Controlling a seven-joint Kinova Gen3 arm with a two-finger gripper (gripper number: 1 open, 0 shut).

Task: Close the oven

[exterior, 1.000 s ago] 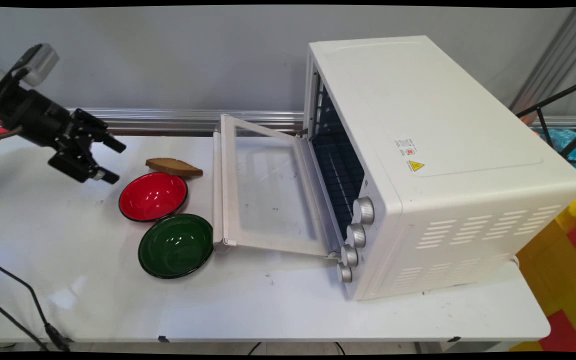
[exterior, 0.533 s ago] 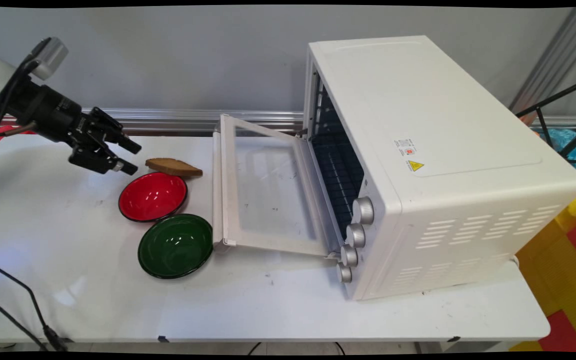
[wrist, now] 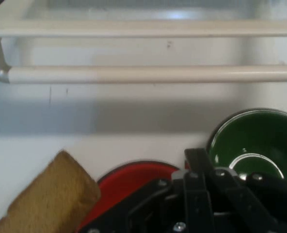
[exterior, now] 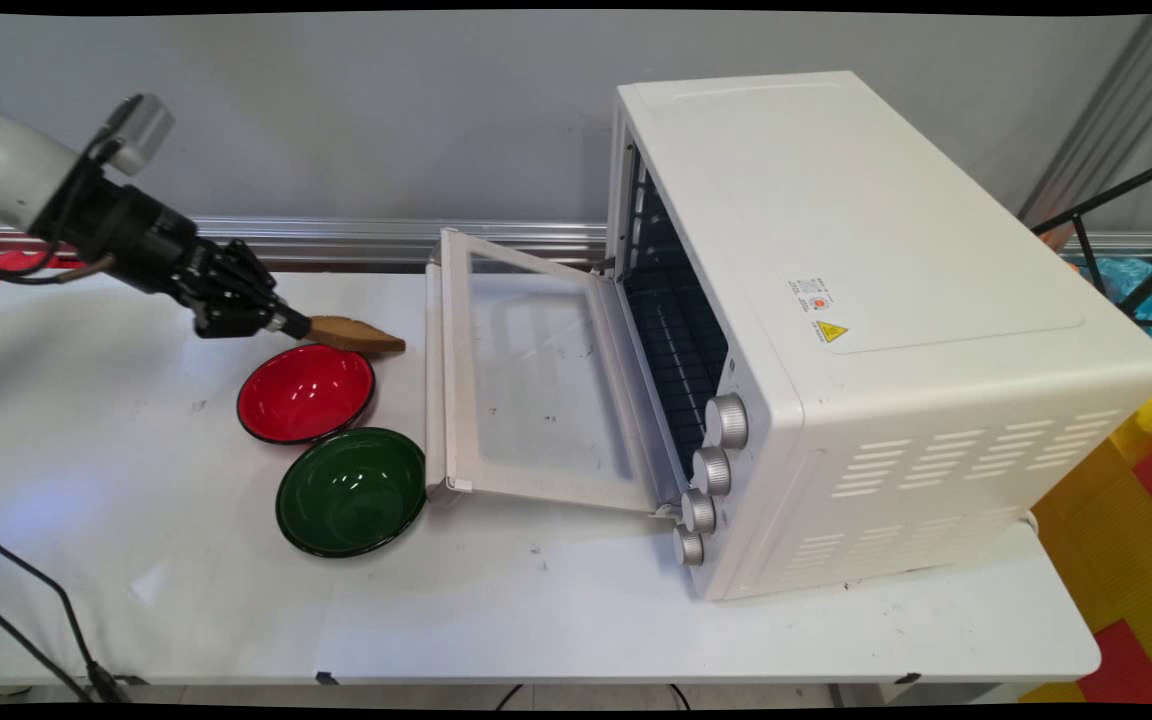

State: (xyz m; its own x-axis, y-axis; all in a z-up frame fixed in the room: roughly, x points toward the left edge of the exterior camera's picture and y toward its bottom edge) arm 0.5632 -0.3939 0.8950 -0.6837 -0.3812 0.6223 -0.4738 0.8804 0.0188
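Note:
My black gripper hangs well above the table at the left, shut, with nothing held. Its tip appears at the left end of a brown slice of bread that lies flat on the table, but they do not touch. In the hand view the shut gripper rises over the rim of a red bowl, and the bread lies to the left of it, outside the fingers. The red bowl sits just in front of the bread.
A green bowl stands in front of the red one, seen too as the green bowl. A white toaster oven fills the right side, its glass door folded down toward the bowls, handle nearest them.
The gripper has moved right and a little down, from left of the red bowl toward the bread's left end. Its fingers, spread before, have come together.

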